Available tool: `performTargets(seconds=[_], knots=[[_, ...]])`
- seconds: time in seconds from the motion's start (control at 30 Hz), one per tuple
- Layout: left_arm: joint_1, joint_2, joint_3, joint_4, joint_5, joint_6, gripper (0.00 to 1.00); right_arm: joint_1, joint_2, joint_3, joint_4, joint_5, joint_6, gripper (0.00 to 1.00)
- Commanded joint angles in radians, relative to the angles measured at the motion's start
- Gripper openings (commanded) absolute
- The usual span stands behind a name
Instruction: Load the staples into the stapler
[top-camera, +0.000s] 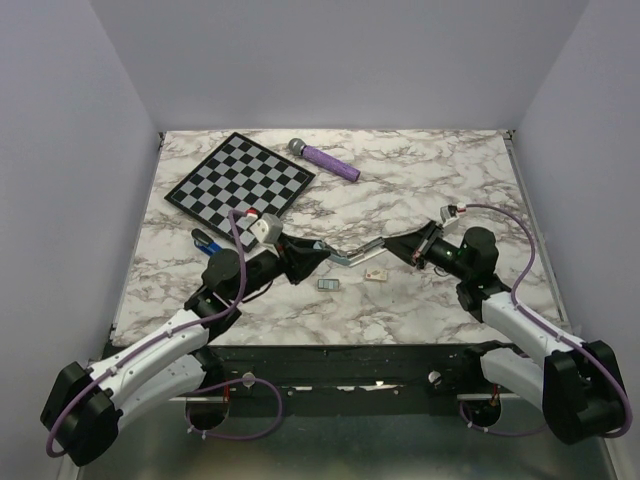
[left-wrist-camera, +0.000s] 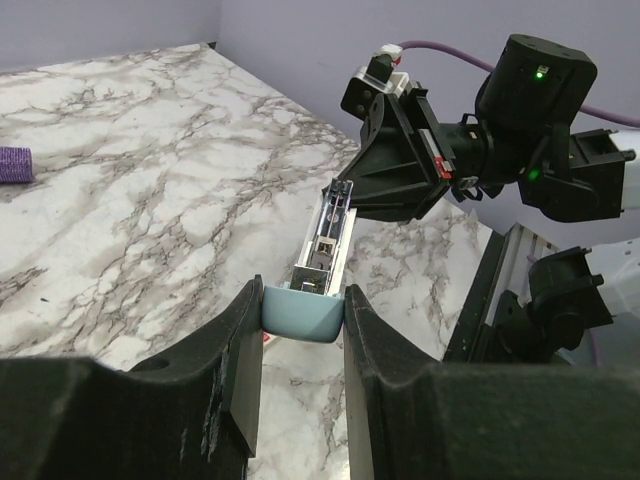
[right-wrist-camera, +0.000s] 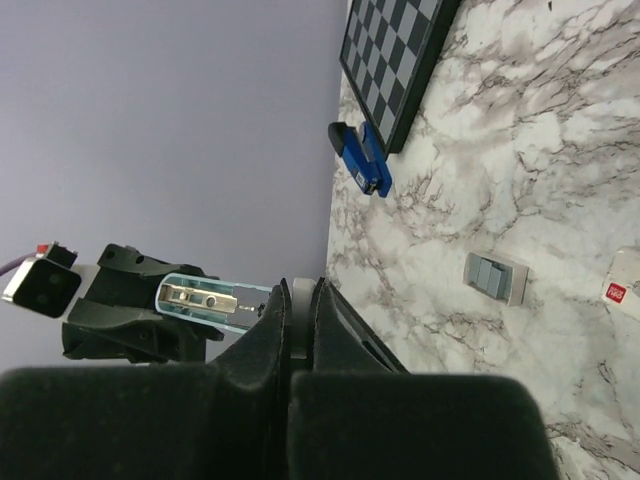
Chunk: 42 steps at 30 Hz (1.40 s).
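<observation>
A dark blue tool (top-camera: 205, 241) (right-wrist-camera: 362, 160) lies on the table beside the chessboard, behind my left arm, and no gripper touches it. A small grey block of staples (top-camera: 328, 284) (right-wrist-camera: 495, 277) rests on the marble below the grippers. My left gripper (left-wrist-camera: 303, 300) (top-camera: 322, 255) is shut on the rounded end of the pale-blue stapler (left-wrist-camera: 300, 312) that carries an open metal rail (left-wrist-camera: 330, 235). It holds the stapler above the table. My right gripper (right-wrist-camera: 303, 295) (top-camera: 385, 245) is shut on the thin far end of that rail.
A small white box with a red label (top-camera: 377, 273) (right-wrist-camera: 625, 285) lies next to the staples. A chessboard (top-camera: 240, 180) and a purple microphone (top-camera: 325, 158) sit at the back. Walls close in the table on three sides.
</observation>
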Motion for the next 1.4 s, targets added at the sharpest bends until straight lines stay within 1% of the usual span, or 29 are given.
performTargets(seconds=[0.0,0.1,0.17,0.2,0.27,0.3,0.37,0.4,0.5,0.53,0.57,0.6,0.63,0.67,0.7,0.73,0.77,0.83,0.93,0.97,1.0,1.03,1.1,1.13,1.17,1.2,1.27,1.33,1.37], knots=[[0.03,-0.106,-0.065,0.037,-0.288,-0.009,0.0,-0.012,-0.048,-0.041,0.098,0.011,0.027,0.01],[0.029,-0.121,-0.083,0.057,-0.273,-0.01,0.0,-0.012,-0.035,-0.017,0.105,-0.01,0.011,0.01],[0.029,-0.104,-0.072,0.053,-0.259,-0.004,0.0,-0.012,-0.029,-0.001,0.112,-0.041,-0.015,0.06],[0.029,-0.097,-0.065,0.051,-0.241,0.0,0.0,-0.012,-0.026,0.005,0.109,-0.047,-0.021,0.14],[0.029,-0.081,-0.039,0.038,-0.229,0.017,0.0,-0.012,-0.029,0.019,0.093,-0.056,-0.045,0.24],[0.03,-0.078,-0.025,0.025,-0.229,0.026,0.0,-0.012,-0.031,0.022,0.087,-0.056,-0.053,0.32],[0.029,-0.075,0.012,-0.016,-0.242,0.049,0.0,-0.012,-0.043,0.029,0.063,-0.058,-0.075,0.39],[0.029,-0.077,0.023,-0.031,-0.252,0.057,0.0,-0.013,-0.046,0.031,0.055,-0.056,-0.081,0.45],[0.03,-0.078,0.078,-0.136,-0.34,0.091,0.0,-0.012,-0.075,0.04,0.018,-0.044,-0.121,0.57],[0.03,-0.078,0.099,-0.162,-0.368,0.097,0.0,-0.012,-0.083,0.049,-0.02,-0.038,-0.139,0.59],[0.032,-0.077,0.107,-0.185,-0.411,0.103,0.0,-0.013,-0.092,0.06,-0.048,-0.035,-0.192,0.59],[0.033,-0.078,0.113,-0.221,-0.423,0.121,0.0,-0.013,-0.097,0.093,-0.083,-0.035,-0.223,0.6],[0.035,-0.078,0.127,-0.238,-0.431,0.129,0.0,-0.012,-0.098,0.114,-0.165,-0.038,-0.26,0.61],[0.036,-0.078,0.135,-0.264,-0.43,0.141,0.0,-0.012,-0.092,0.138,-0.216,-0.039,-0.351,0.61],[0.036,-0.077,0.142,-0.275,-0.428,0.166,0.0,-0.012,-0.086,0.197,-0.273,-0.041,-0.401,0.61],[0.036,-0.078,0.153,-0.284,-0.424,0.177,0.0,-0.012,-0.072,0.225,-0.383,-0.044,-0.45,0.61],[0.036,-0.081,0.158,-0.288,-0.416,0.189,0.0,-0.012,-0.065,0.253,-0.428,-0.047,-0.534,0.61],[0.036,-0.08,0.165,-0.283,-0.376,0.221,0.0,-0.012,-0.051,0.284,-0.486,-0.062,-0.587,0.61],[0.036,-0.061,0.188,-0.291,-0.298,0.247,0.0,-0.013,-0.057,0.285,-0.465,-0.094,-0.659,0.61],[0.036,-0.054,0.198,-0.292,-0.261,0.259,0.0,-0.012,-0.058,0.284,-0.461,-0.119,-0.709,0.61],[0.036,-0.048,0.205,-0.3,-0.241,0.264,0.0,-0.01,-0.06,0.285,-0.458,-0.128,-0.731,0.61],[0.036,-0.032,0.211,-0.303,-0.186,0.267,0.0,-0.01,-0.069,0.282,-0.444,-0.136,-0.754,0.62],[0.036,-0.018,0.234,-0.301,-0.134,0.278,0.0,-0.007,-0.084,0.27,-0.421,-0.176,-0.835,0.65],[0.036,-0.003,0.241,-0.303,-0.079,0.282,0.0,0.002,-0.098,0.269,-0.413,-0.183,-0.869,0.66],[0.036,0.008,0.26,-0.306,-0.057,0.29,0.0,0.01,-0.124,0.263,-0.413,-0.179,-0.928,0.66],[0.036,0.017,0.271,-0.32,-0.028,0.298,0.0,0.019,-0.138,0.258,-0.407,-0.174,-0.947,0.67],[0.036,0.044,0.308,-0.347,0.05,0.312,0.0,0.044,-0.173,0.238,-0.329,-0.214,-0.964,0.69],[0.036,0.072,0.328,-0.36,0.099,0.322,0.0,0.076,-0.186,0.221,-0.269,-0.248,-0.977,0.7],[0.038,0.078,0.343,-0.364,0.154,0.325,0.0,0.09,-0.192,0.221,-0.264,-0.278,-1.021,0.7]])
